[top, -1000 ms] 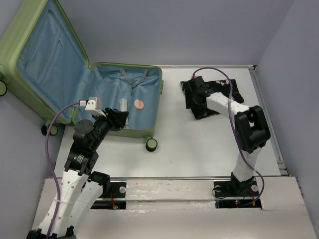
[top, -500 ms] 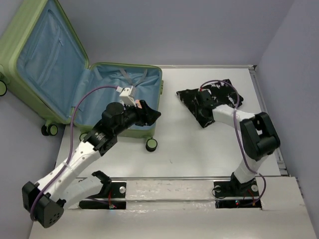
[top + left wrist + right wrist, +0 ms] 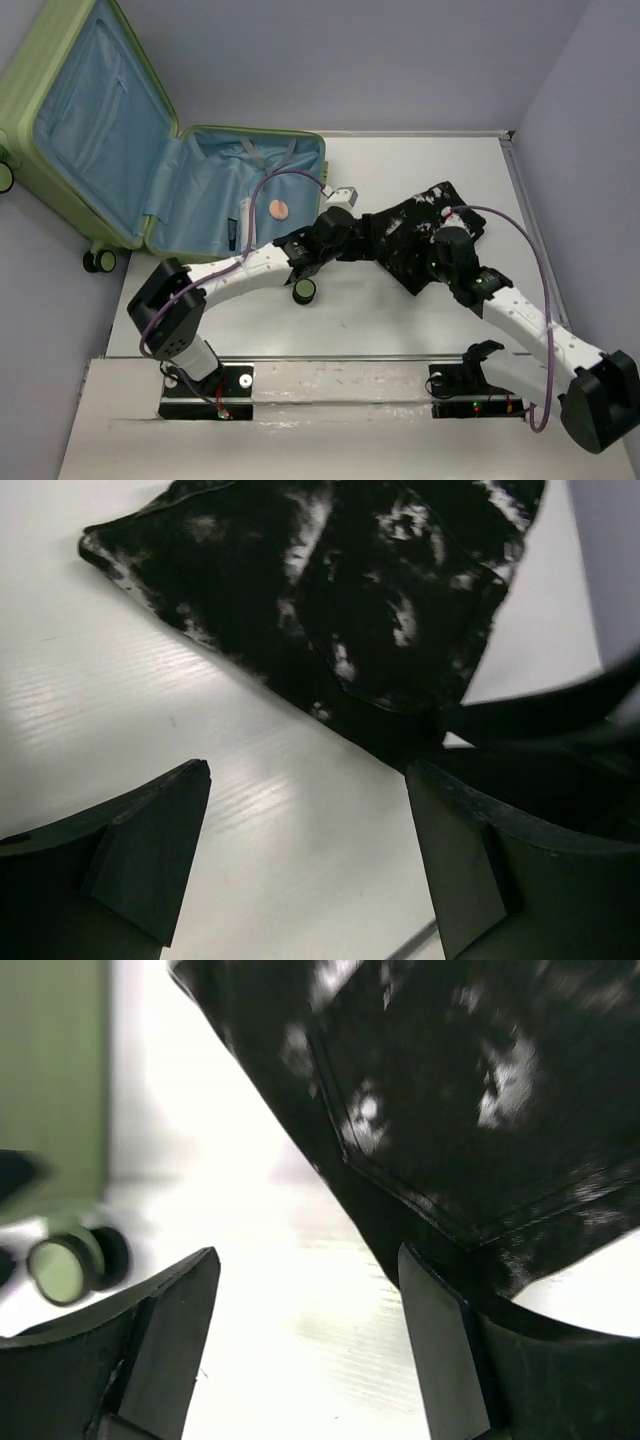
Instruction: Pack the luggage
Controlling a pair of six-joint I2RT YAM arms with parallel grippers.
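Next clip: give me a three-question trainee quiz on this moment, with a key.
1. True or false: the luggage stands open.
2. Where is the black-and-white cloth? A) inside the luggage; B) on the table, right of the luggage; C) lifted clear by a gripper.
3. Fill in: the left gripper and the right gripper both have their jaws ____.
Key: 1 true; 2 B; 3 open.
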